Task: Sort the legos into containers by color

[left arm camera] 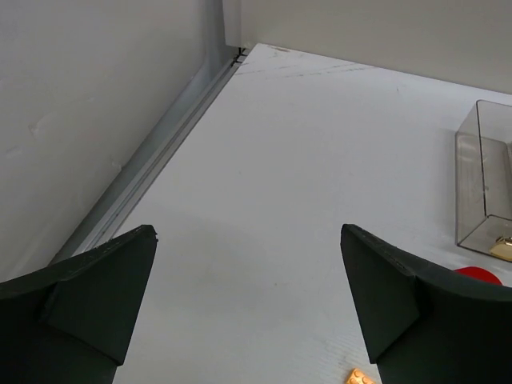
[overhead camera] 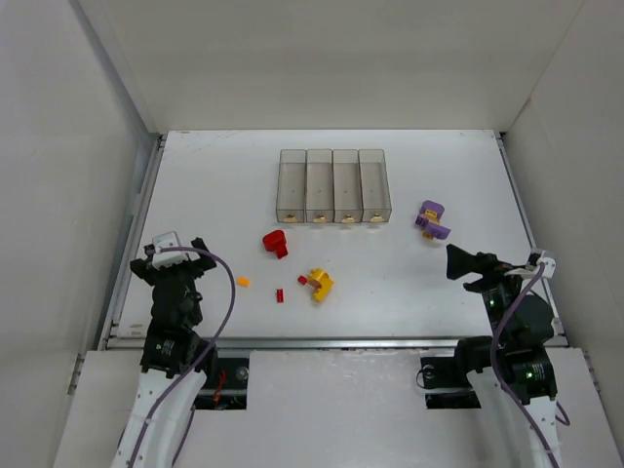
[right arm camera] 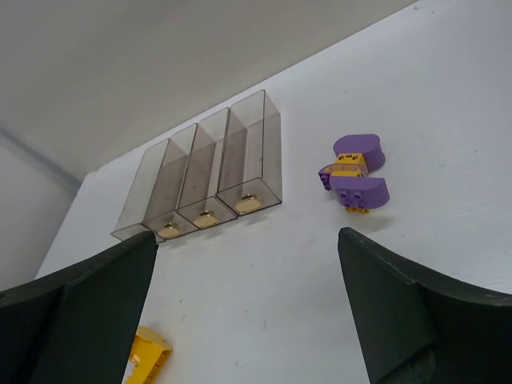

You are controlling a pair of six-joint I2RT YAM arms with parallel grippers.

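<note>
At the near edge of the counter (overhead camera: 390, 283), the left hand (overhead camera: 175, 255) hangs over the left side with its jaws spread wide and nothing between them. Its wrist view shows white surface in the gap, with a small orange bit at the bottom by the right finger. The right hand (overhead camera: 466, 271) sits over the right side, turned toward the middle. Its jaws are also fully apart, and it holds nothing.

The legos lie loose on the counter between the two hands. Nearest the arms is a tiny red bit (overhead camera: 280, 294). A small orange bit (overhead camera: 243, 282) lies just left of it and slightly farther back. A yellow cluster (overhead camera: 320, 284) rests close to the middle, with a second tiny red bit (overhead camera: 302, 281) just beside its left edge. A chunky red cluster (overhead camera: 275, 242) lies farther back and to the left. A purple cluster (overhead camera: 431, 220) lies well apart from the others on the right, just beyond the right hand's fingertips. It has a yellow piece set into its middle.

Farthest back stand the containers (overhead camera: 292, 185), four clear narrow bins joined side by side in a row. Their long sides run away from the arms. Each has a tan spot at its near end, and no lego lies in any of them. The purple cluster is near the row's right near corner, and the red cluster is near its left near corner.
</note>
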